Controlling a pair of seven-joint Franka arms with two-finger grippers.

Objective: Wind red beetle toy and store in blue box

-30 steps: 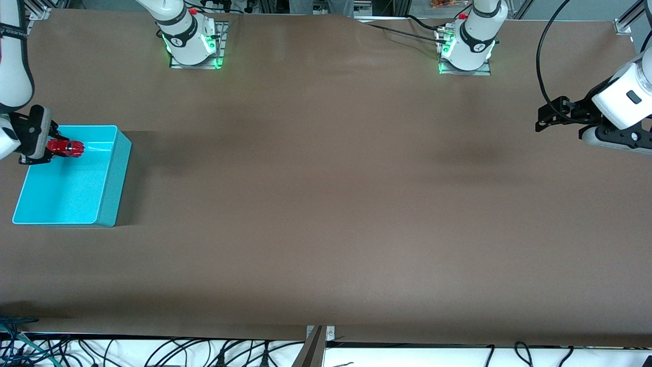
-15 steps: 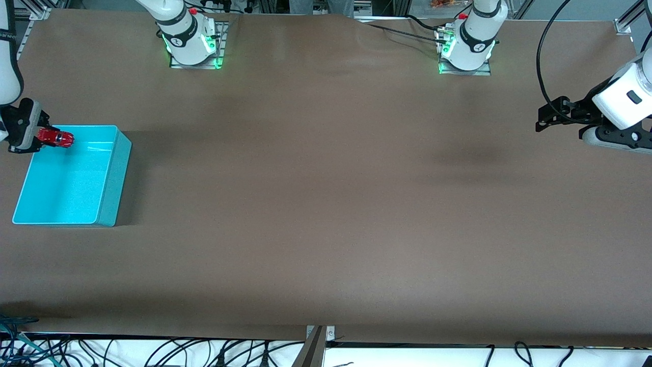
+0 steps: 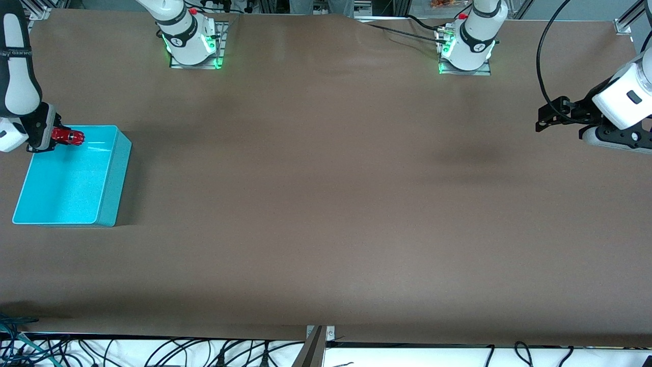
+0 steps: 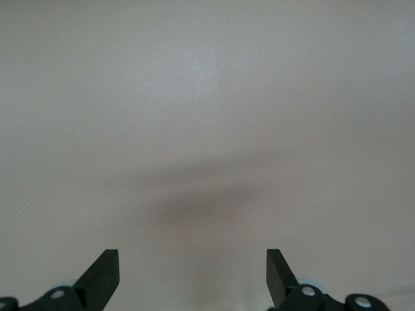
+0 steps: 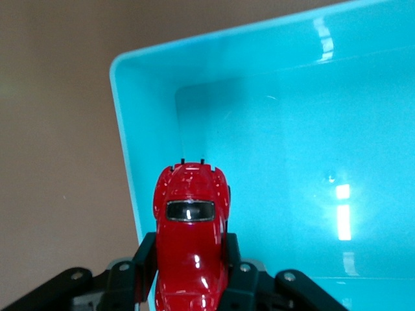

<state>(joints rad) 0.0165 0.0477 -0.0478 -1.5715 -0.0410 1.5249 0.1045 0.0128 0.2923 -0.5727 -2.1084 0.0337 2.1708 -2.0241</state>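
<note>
My right gripper is shut on the red beetle toy, a tiny glossy red car with dark windows. It holds the toy in the air over the corner of the blue box that lies farthest from the front camera, at the right arm's end of the table. In the right wrist view the toy sits between the black fingers, above the box's rim and floor. My left gripper is open and empty, waiting over the table at the left arm's end; its fingertips show over bare table.
The brown table stretches between the two arms. The arm bases stand along the table's edge farthest from the front camera. Cables hang past the table's near edge.
My right gripper, with the toy, moved up off the box and away from its inside toward the table's end, then came back a little over the box's corner. The left arm has not moved.
</note>
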